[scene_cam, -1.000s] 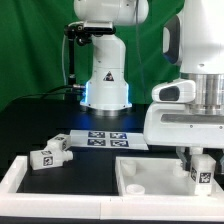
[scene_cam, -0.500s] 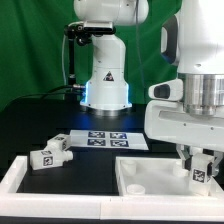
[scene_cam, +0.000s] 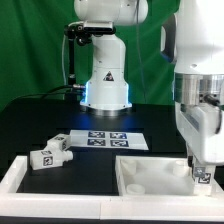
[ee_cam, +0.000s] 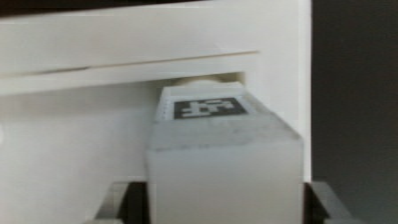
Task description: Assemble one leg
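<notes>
— So, what's changed?
— The wrist has turned since a second ago; the gripper (scene_cam: 203,172) still pinches the leg (ee_cam: 217,135) over the tabletop panel (scene_cam: 150,177), probably screwing it in.
— Anything in the white border tray (scene_cam: 18,176)?
— Two spare legs (scene_cam: 48,153), untouched.

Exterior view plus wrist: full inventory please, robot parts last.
leg: one, white with black-and-white tag, held in the claw at the tabletop panel's corner on the exterior view's right
loose legs: at least two, white, tagged, on the exterior view's left
tabletop panel: one, white, rimmed, front right
marker board: one, white, flat on the black table
claw: one, shut on the leg
arm base: one, white, rear centre
</notes>
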